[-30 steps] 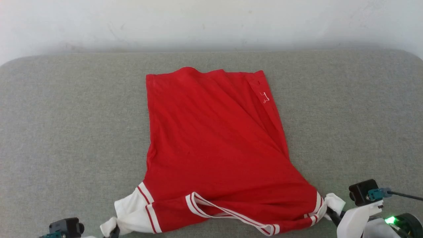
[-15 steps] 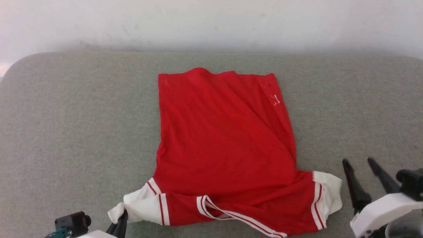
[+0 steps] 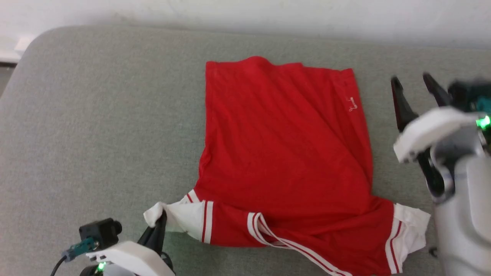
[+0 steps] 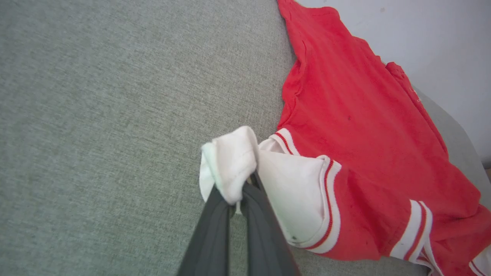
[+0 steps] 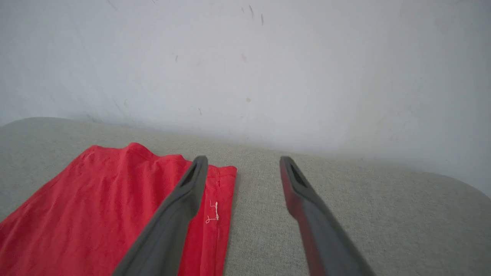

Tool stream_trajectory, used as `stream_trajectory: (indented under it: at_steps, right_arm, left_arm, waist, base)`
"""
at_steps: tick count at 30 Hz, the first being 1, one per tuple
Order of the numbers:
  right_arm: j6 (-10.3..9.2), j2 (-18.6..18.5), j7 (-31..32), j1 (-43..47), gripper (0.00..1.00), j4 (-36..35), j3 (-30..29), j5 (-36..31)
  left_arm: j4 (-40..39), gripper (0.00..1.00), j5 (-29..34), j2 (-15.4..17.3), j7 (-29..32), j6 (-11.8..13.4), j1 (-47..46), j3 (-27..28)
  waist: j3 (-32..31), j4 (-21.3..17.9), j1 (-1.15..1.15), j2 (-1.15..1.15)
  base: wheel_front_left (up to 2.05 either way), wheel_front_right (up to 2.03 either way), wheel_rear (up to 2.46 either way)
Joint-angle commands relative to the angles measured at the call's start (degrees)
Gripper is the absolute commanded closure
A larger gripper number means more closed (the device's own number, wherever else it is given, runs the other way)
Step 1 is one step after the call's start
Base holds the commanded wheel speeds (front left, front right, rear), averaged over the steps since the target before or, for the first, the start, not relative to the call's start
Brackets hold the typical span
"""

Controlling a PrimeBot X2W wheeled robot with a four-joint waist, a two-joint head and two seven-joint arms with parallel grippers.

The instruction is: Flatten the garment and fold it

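We find the jersey (image 3: pixel 284 153) spread, creased, unfolded: left claw (image 3: pixel 159 224) clamps a sleeve (image 3: pixel 176 218); right claw (image 3: pixel 412 80) gapes, jersey at its left.

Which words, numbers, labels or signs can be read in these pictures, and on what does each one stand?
No text can be read as words or numbers.
Small white stitched mark near the far right edge of the red sports jersey with white striped sleeves: too small to read; it may be only thread.
Grey fabric surface and pale wall: no writing.
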Motion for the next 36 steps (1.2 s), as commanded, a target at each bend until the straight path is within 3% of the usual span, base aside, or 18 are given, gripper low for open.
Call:
stream_trajectory:
  at_steps: [1, 6, 12, 22, 23, 24, 26, 27, 33, 36]
  right_arm:
    - [-0.05, -0.30, 0.30, -3.72, 0.00, 3.17, 0.46, -0.79]
    - [-0.05, -1.10, 3.81, -15.81, 0.00, 17.07, 0.53, -2.81]
    - [-0.05, -1.70, 13.58, -25.45, 0.00, 30.18, -2.87, -5.35]
    - [-0.05, -2.75, 30.16, -31.38, 0.00, 39.56, -5.64, -9.09]
    - [-0.05, -2.83, 31.85, -31.40, 0.14, 40.02, -5.94, -9.45]
    - [-0.05, -2.93, 33.37, -31.21, 0.55, 40.38, -6.39, -9.75]
    - [-0.05, -3.29, 35.07, -30.46, 0.89, 40.36, -7.24, -10.32]
    - [-0.05, -3.65, 34.37, -29.96, 1.00, 39.64, -7.57, -10.61]
    - [-0.05, -4.69, 16.67, -22.99, 1.00, 31.94, -10.56, -11.12]
    - [-0.05, -3.26, 9.70, -17.45, 1.00, 28.68, -13.20, -10.29]
  left_arm:
    - [0.31, 1.00, 0.39, -0.40, -0.59, -0.54, -1.49, -0.29]
    - [1.16, 1.00, 0.54, -1.49, -1.80, -1.37, -4.10, -1.44]
    - [2.23, 1.00, 0.46, -2.70, -3.12, -2.23, -6.29, -2.54]
    - [3.84, 1.00, 0.25, -3.15, -4.04, -2.78, -7.03, -3.23]
    - [3.96, 1.00, 0.21, -3.11, -4.12, -2.74, -6.96, -3.17]
    - [4.07, 1.00, 0.18, -3.06, -4.17, -2.68, -6.85, -3.11]
    - [4.17, 1.00, 0.07, -2.91, -4.18, -2.56, -6.56, -2.97]
    - [4.19, 1.00, 0.05, -2.82, -4.18, -2.50, -6.43, -2.92]
    - [3.97, 1.00, -0.13, -1.89, -4.10, -2.14, -5.25, -2.32]
    - [3.62, 1.00, -0.26, -1.13, -3.78, -1.82, -4.08, -1.85]
  waist:
    - [3.68, 3.01, -0.01, 0.00]
    - [7.00, 5.89, -0.01, 0.00]
    - [9.83, 8.75, -0.01, 0.00]
    - [10.62, 10.13, -0.01, 0.00]
    - [10.51, 10.00, -0.01, 0.00]
    - [10.27, 9.84, -0.01, 0.00]
    - [9.75, 9.50, -0.01, 0.00]
    - [9.45, 9.32, -0.01, 0.00]
    - [6.46, 7.32, -0.01, 0.00]
    - [4.06, 5.69, -0.01, 0.00]
  base:
    - [0.00, 0.00, 0.00]
    - [0.00, 0.00, 0.00]
    - [0.00, 0.00, 0.00]
    - [0.00, 0.00, 0.00]
    - [0.00, 0.00, 0.00]
    - [0.00, 0.00, 0.00]
    - [0.00, 0.00, 0.00]
    - [0.00, 0.00, 0.00]
    - [0.00, 0.00, 0.00]
    - [0.00, 0.00, 0.00]
